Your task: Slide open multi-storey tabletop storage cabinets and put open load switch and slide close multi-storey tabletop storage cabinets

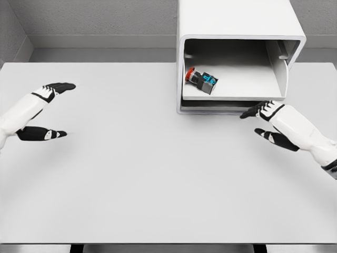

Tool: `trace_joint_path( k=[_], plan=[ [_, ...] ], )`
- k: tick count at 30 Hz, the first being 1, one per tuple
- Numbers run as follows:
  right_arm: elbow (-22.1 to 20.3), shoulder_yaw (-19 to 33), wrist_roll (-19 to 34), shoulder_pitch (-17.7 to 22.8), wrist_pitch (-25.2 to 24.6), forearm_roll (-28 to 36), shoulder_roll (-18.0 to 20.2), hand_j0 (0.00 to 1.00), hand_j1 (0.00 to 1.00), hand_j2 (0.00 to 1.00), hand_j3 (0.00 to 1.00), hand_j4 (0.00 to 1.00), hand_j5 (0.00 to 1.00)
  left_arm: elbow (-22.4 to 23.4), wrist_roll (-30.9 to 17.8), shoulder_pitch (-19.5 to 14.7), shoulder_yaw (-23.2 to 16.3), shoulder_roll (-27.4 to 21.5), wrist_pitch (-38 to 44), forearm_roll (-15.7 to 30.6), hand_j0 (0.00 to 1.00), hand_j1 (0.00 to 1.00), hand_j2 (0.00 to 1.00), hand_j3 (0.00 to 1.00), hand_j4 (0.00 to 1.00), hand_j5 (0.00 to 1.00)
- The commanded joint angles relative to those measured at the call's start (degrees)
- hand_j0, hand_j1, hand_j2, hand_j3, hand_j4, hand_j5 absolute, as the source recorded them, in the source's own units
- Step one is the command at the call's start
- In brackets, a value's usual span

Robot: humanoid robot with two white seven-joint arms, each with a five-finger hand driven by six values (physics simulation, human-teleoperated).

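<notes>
Left arm enters from the lower-left edge, forearm angled up and to the right. Left hand [45, 110] open: fingers extended toward the right, thumb spread below them, holding nothing. Right arm enters from the right edge, forearm angled up and to the left. Right hand [267, 124] open: fingers extended leftward, thumb apart beneath, holding nothing. Hands well apart.

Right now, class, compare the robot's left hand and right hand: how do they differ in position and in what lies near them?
The left hand hovers over bare table, far from the cabinet; the right hand sits just before the open drawer holding the load switch. The left hand's fingers point right, the right hand's left. Both are open, holding nothing.
</notes>
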State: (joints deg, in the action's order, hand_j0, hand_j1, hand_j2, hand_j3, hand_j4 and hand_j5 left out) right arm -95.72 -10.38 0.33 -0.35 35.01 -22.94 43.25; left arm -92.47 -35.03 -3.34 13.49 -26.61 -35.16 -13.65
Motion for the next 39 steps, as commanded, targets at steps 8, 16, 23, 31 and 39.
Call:
trace_joint_path(
  k=[8,16,23,31,39],
  plan=[
    [2.21,-5.09,0.11,-4.31,-0.01,0.44,-1.42,0.7,0.7,0.7,0.7,0.7,0.7,1.5,0.03,-0.26,0.4,0.5,0.16,-1.64,1.0,1.0,1.0,1.0,1.0,1.0],
    [6.52,-7.64,1.86,-8.17,-0.01,0.09,-3.44,0.7,0.7,0.7,0.7,0.7,0.7,1.5,0.03,-0.18,0.4,0.59,0.16,-1.73,1.0,1.0,1.0,1.0,1.0,1.0],
    [9.59,-8.69,1.86,-11.25,-0.01,0.18,-4.05,0.7,0.7,0.7,0.7,0.7,0.7,1.5,0.03,-0.26,0.49,0.5,0.16,-1.73,1.0,1.0,1.0,1.0,1.0,1.0],
    [12.41,-10.1,1.86,-14.42,-0.01,0.53,-4.58,0.72,0.72,0.72,0.72,0.72,0.72,1.5,0.03,-0.18,0.49,0.5,0.16,-1.64,1.0,1.0,1.0,1.0,1.0,1.0],
    [12.32,-4.83,1.25,-9.59,-0.01,3.17,4.38,0.74,0.74,0.74,0.74,0.74,0.74,1.5,0.03,0.0,0.75,0.41,0.16,-1.56,1.0,1.0,1.0,1.0,1.0,1.0]
  ],
)
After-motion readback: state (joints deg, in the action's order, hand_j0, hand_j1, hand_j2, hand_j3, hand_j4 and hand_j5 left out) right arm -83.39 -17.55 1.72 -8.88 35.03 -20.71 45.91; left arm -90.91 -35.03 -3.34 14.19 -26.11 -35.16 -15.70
